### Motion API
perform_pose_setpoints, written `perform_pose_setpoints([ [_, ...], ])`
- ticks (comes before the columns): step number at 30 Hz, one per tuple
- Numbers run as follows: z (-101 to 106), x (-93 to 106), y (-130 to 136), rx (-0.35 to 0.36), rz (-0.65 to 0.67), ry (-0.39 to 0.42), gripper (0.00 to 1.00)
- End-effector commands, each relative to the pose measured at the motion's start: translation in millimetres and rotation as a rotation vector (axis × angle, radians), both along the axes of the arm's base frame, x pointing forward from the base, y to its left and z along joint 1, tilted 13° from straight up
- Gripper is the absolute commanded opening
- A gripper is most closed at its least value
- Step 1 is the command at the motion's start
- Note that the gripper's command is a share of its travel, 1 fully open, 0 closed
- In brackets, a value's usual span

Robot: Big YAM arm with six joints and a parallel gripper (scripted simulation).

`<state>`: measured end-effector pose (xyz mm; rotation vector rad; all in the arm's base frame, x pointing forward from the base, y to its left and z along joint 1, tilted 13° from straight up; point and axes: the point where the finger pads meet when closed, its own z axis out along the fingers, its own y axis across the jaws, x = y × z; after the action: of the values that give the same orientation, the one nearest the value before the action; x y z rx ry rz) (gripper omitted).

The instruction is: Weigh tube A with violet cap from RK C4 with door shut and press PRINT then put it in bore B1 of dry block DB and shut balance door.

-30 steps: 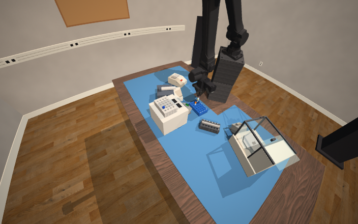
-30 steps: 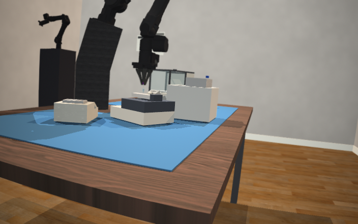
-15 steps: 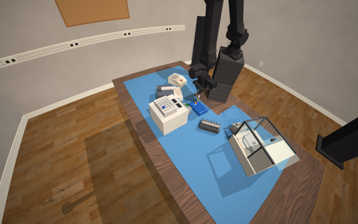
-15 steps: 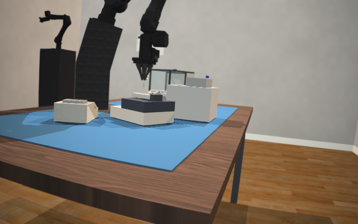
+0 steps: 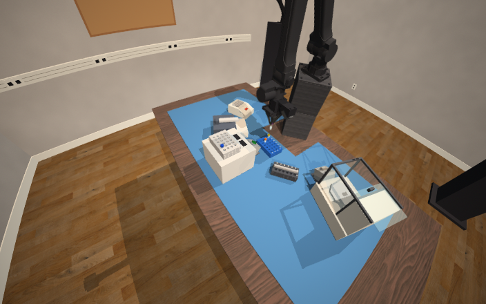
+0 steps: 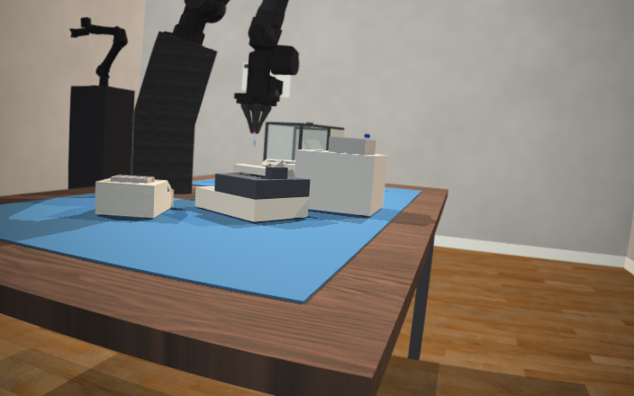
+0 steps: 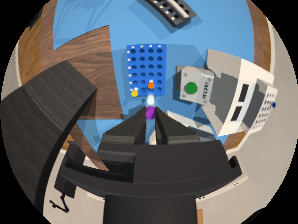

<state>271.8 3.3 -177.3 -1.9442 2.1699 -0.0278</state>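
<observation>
The pincer [image 5: 271,124] [image 6: 254,131] [image 7: 150,114] grips tube A [image 6: 254,139] [image 7: 150,113] by its violet cap, above the counter [image 5: 232,247] [image 6: 261,327] [image 7: 90,42]. In the wrist view, the blue rack [image 5: 269,146] [image 7: 146,70] lies towards twelve o'clock (orange [image 5: 265,139] [image 7: 151,85] and yellow [image 5: 268,135] [image 7: 134,93] caps aboard), the green cap [image 5: 254,141] [image 7: 191,88] towards two.

tool [image 5: 272,122] [image 6: 253,130] [image 7: 151,111]: risen | violet-capped tube [image 5: 270,127] [image 6: 254,140] [image 7: 150,114]: lifted along with it, higher above rack [image 5: 269,146] [image 7: 146,73]
</observation>
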Motion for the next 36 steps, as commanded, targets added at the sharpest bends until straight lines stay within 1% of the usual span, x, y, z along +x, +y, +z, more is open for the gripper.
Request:
perform_pose_setpoints([
  [1, 9, -6.1, -3, 0.000, 0.005, 0.002, 0.09],
  [6, 14, -6.6, -4, 0.000, 0.006, 0.001, 0.09],
  [7, 15, -4.4, 0, -0.001, 0.022, -0.003, 0.09],
  [11, 22, -7.3, -5, 0.000, 0.005, 0.000, 0.09],
  [21, 38, -8.6, -8, -0.001, 0.006, -0.003, 0.09],
  [23, 38, -8.6, -8, -0.001, 0.006, -0.003, 0.09],
  [24, 40, -5.9, -4, -0.001, 0.022, -0.008, 0.09],
  [26, 42, -8.9, -7, -0.001, 0.014, -0.004, 0.09],
  [36, 59, -10.1, -12, -0.001, 0.006, -0.008, 0.09],
])
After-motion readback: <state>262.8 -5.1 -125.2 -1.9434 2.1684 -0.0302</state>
